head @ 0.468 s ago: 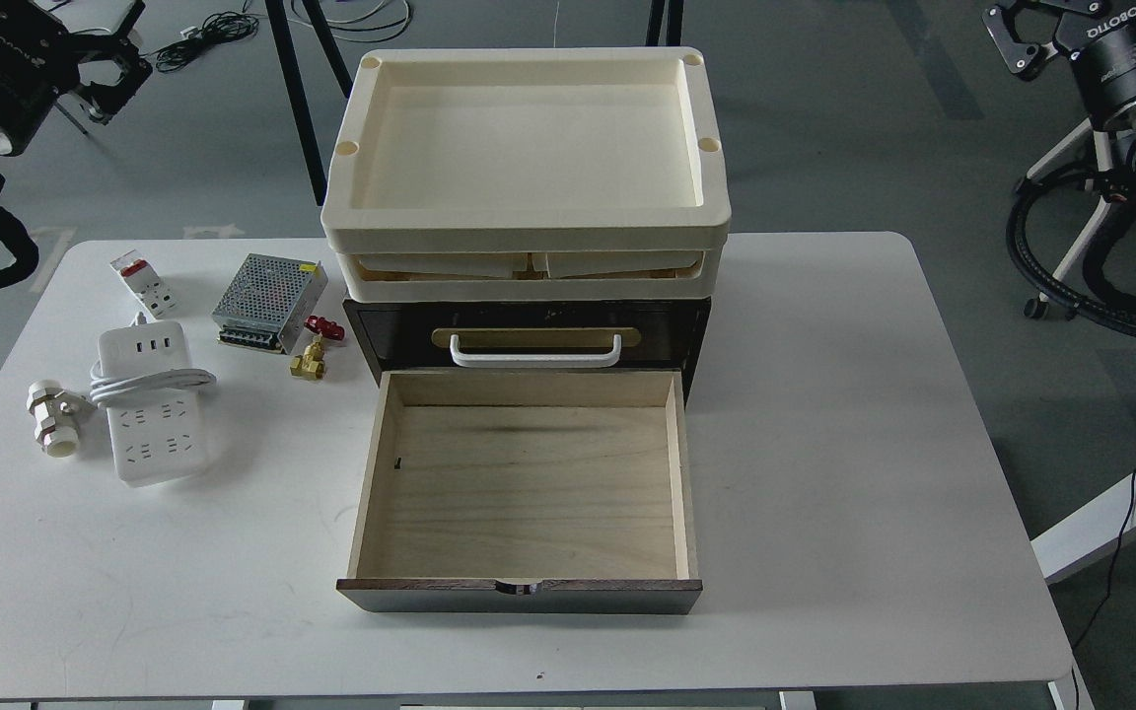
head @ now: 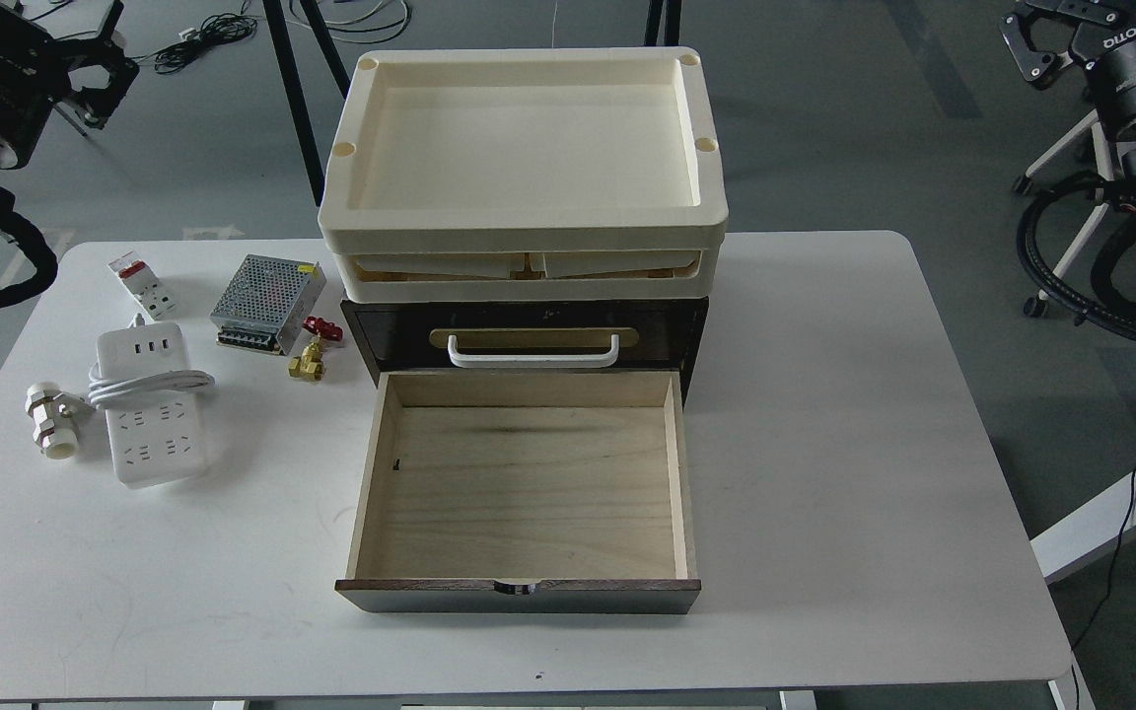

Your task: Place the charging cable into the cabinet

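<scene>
The charging cable (head: 149,404), a white power strip with its cord coiled across it, lies flat on the left of the white table (head: 874,444). The dark brown cabinet (head: 381,335) stands mid-table, its upper drawer shut with a white handle (head: 532,353). Its lower plywood-lined drawer (head: 519,493) is pulled open and holds nothing. My left gripper (head: 100,69) hangs high at the far left, behind and well above the strip. My right gripper (head: 1036,44) is high at the far right, off the table. Both are dark and small, so their fingers cannot be told apart.
Two stacked cream trays (head: 529,229) sit on top of the cabinet. A silver perforated power supply box (head: 270,301), a white breaker with a red switch (head: 139,281), a brass valve with a red handle (head: 312,353) and a white pipe fitting (head: 50,419) surround the strip.
</scene>
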`<act>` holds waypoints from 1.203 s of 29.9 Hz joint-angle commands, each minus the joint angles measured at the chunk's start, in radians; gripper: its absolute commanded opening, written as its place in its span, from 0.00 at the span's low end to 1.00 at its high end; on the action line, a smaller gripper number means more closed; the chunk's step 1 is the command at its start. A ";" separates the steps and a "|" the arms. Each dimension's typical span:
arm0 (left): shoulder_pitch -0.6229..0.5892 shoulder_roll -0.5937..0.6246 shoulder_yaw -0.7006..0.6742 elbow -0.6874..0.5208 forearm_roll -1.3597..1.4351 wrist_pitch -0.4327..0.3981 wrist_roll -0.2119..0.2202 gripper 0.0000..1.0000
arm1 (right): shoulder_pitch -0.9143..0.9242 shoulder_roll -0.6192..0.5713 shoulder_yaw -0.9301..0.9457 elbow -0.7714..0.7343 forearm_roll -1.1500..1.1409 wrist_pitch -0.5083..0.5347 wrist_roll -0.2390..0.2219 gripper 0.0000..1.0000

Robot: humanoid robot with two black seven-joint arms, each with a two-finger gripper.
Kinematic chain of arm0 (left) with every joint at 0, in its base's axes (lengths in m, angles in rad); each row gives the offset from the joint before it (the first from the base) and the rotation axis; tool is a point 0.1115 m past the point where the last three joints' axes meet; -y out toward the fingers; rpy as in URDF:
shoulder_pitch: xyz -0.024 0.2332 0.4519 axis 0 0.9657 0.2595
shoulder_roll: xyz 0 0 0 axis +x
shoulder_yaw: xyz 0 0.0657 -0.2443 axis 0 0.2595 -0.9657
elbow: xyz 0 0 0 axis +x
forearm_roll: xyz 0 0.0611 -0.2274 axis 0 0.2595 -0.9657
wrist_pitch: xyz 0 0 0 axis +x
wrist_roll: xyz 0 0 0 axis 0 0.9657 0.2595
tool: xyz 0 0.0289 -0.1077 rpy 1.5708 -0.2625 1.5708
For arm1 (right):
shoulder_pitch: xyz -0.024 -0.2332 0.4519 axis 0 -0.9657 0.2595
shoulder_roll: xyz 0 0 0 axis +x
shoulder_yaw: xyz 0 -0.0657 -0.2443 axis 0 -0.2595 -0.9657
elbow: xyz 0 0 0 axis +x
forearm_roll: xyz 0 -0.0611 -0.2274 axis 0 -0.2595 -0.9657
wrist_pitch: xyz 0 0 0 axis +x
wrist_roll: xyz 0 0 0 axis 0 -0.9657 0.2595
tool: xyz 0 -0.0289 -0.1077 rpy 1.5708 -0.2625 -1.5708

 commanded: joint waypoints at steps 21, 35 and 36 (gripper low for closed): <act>-0.082 0.450 0.087 -0.155 0.056 0.000 -0.264 0.98 | -0.036 -0.031 0.038 0.009 0.002 0.000 0.001 0.99; -0.240 0.774 0.085 -0.592 0.556 0.000 -0.129 0.96 | -0.057 -0.037 0.070 0.013 0.002 0.000 0.001 0.99; -0.240 0.780 0.087 -0.621 0.576 0.000 -0.111 0.96 | -0.063 -0.037 0.070 0.013 0.002 0.000 0.001 0.99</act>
